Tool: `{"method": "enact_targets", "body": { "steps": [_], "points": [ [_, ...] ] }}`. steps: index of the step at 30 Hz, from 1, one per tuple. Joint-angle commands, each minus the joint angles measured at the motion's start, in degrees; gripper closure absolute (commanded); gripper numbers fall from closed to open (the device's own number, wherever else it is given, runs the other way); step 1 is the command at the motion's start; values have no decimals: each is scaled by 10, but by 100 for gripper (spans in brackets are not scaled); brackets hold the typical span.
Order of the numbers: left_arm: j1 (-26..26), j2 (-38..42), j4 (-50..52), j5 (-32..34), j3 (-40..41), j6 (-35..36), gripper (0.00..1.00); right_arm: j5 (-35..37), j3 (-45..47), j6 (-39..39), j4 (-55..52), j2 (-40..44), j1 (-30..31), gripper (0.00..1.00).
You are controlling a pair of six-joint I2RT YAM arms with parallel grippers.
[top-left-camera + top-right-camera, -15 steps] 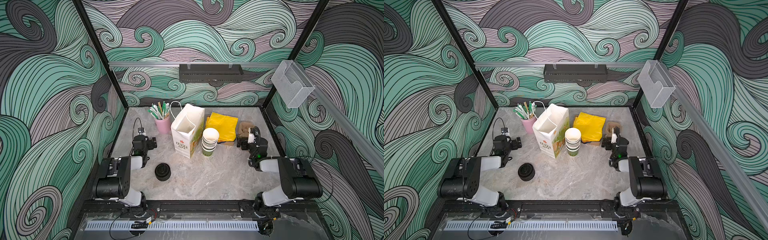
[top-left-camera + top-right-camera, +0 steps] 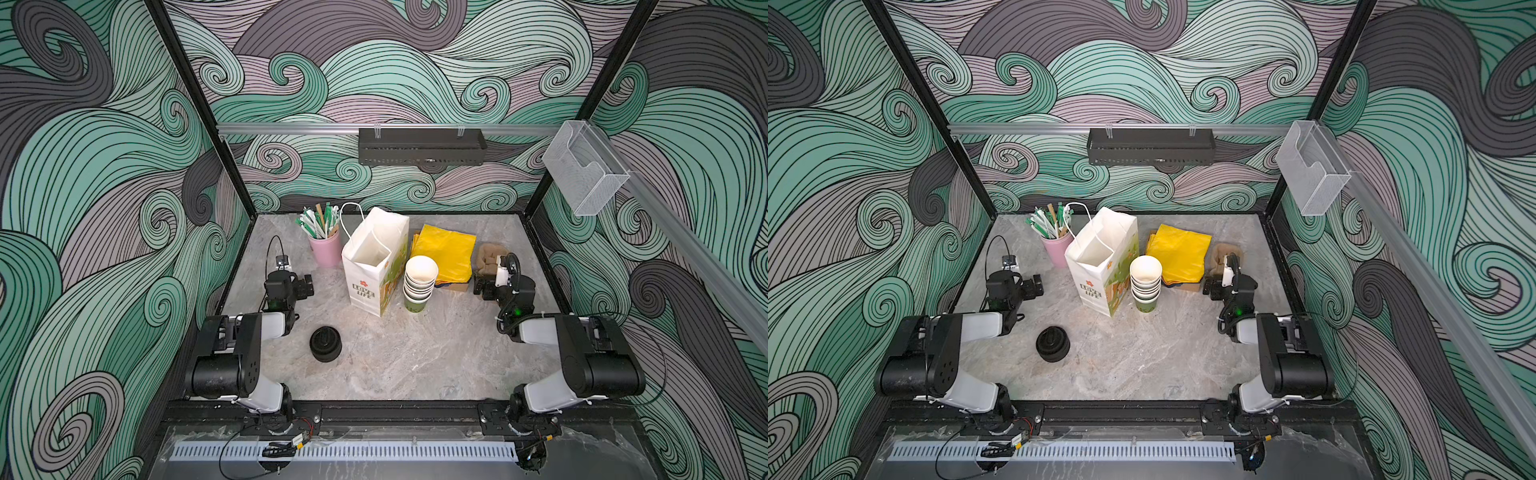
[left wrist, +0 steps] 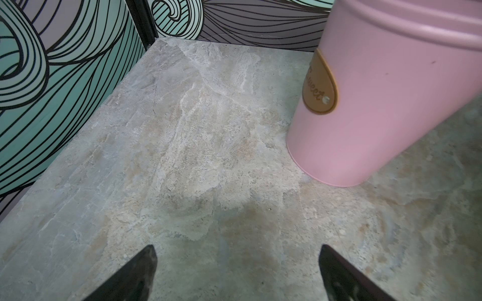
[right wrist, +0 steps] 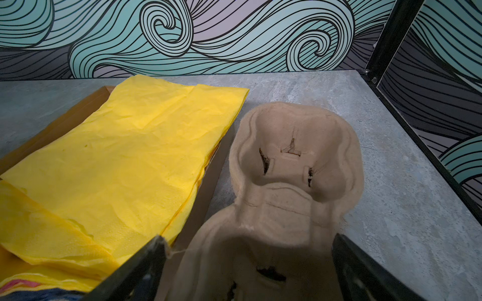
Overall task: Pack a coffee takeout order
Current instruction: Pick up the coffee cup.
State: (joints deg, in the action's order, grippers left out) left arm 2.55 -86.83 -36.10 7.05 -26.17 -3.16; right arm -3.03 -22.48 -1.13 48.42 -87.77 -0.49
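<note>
Swirling green, grey and mauve wallpaper (image 2: 415, 75) wraps the booth on three sides, above a mottled grey stone-look table (image 2: 415, 357). A white paper bag (image 2: 374, 266) stands open and upright mid-table.

Just past the bag on the right arm's side lies the yellow sheet (image 2: 446, 251). It is thin and crinkled, flat on top of a pile in a shallow brown tray (image 4: 208, 182), with its long edges running toward the back wall. Farther from the bag on that same side, beside the tray, sits the tan pulp carrier (image 4: 294, 161), wells up, its long axis also pointing at the back wall.

The right gripper (image 4: 249, 238) is spread wide, a finger either side of the carrier's near end, not closed on it. On the bag's other side the left gripper (image 3: 237, 249) gapes over bare table near a pink pot (image 3: 378, 104).
</note>
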Motion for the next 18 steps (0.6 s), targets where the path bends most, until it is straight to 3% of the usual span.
{"method": "enact_targets", "body": {
  "steps": [1, 15, 18],
  "points": [
    [-3, -5, -10, 2, -15, 6, 1, 4, -9, -7, -5, -2, 3, 1],
    [-3, -4, -11, 3, -14, 5, 1, 3, -8, -5, -4, -1, 2, 1],
    [-3, 23, -11, 12, -9, 14, 1, 35, -17, 11, -33, 26, 0, 2]
  ]
}}
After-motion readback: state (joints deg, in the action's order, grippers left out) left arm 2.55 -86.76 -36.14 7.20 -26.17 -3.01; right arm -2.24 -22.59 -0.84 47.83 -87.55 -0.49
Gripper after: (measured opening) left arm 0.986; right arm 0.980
